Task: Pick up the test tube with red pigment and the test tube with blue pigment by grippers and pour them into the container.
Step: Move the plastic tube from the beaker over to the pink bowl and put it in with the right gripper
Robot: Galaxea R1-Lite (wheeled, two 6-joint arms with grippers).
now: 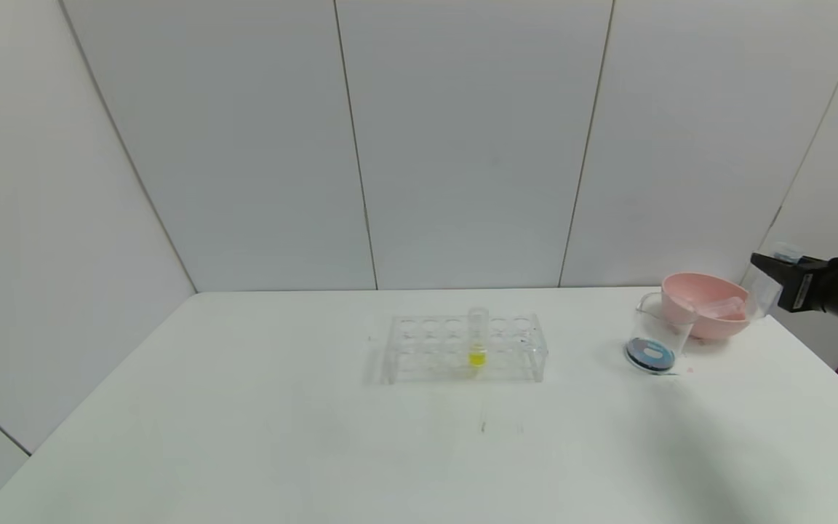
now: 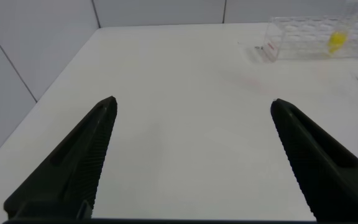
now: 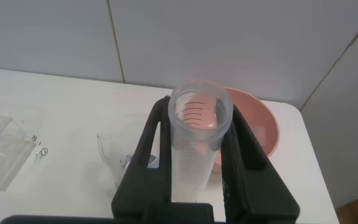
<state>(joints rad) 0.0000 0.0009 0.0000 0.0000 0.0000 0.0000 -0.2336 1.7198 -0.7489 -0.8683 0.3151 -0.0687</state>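
Observation:
My right gripper (image 1: 759, 275) is at the table's far right, raised beside the pink bowl, and shut on a clear test tube (image 1: 763, 291) that looks drained. A faint blue tint shows by its fingers. In the right wrist view the gripper (image 3: 197, 111) clamps the tube (image 3: 194, 155), whose open mouth faces the camera. The container (image 1: 655, 336), a clear beaker, stands left of the bowl with dark blue liquid at its bottom; it also shows in the right wrist view (image 3: 114, 158). No tube with red liquid is visible. My left gripper (image 2: 193, 102) is open and empty over bare table.
The pink bowl (image 1: 706, 290) holds a clear tube-like object; it also shows in the right wrist view (image 3: 263, 127). A clear rack (image 1: 463, 348) at table centre holds a tube with yellow liquid (image 1: 477, 338). The table's right edge is close to the bowl.

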